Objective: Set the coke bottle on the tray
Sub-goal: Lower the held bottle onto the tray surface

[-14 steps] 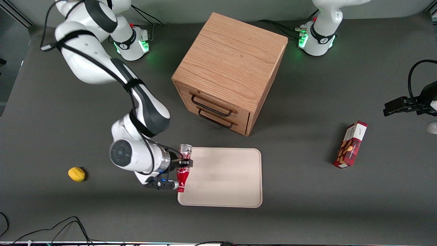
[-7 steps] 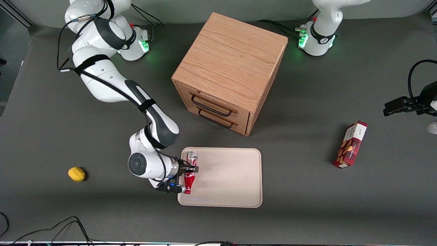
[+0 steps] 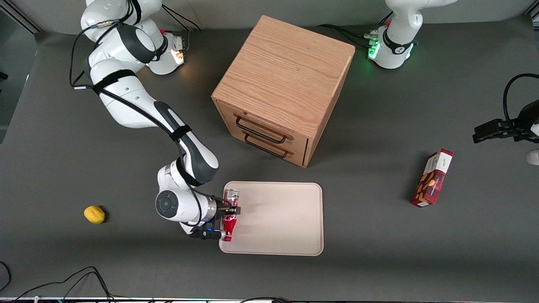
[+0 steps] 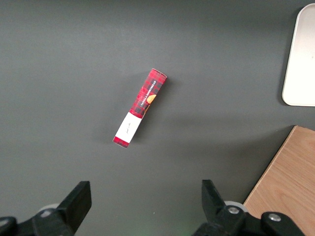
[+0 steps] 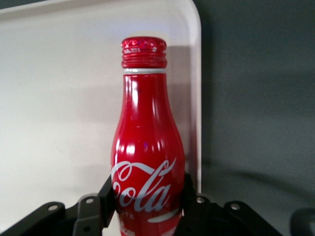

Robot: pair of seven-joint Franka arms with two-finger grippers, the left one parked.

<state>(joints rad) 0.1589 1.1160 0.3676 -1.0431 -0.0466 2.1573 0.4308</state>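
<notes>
Dark grey table [image 3: 63,139], viewed from above. Change since half a second ago: gripper [image 3: 228,208] and bottle [image 3: 229,215] have shifted slightly toward the working arm's end, now over the tray [image 3: 282,219] edge at that end; a second ago they were at its rim, higher. Fingers [image 5: 109,192]: closed against both sides of the bottle's lower body, grasping it, bottle lying roughly horizontal, cap nearer the front camera. Contact with the tray: cannot tell. Cabinet [image 3: 284,86]: farther from the camera than the tray. Lemon [image 3: 94,214]: toward the working arm's end. Box [image 3: 433,177]: toward the parked arm's end.
</notes>
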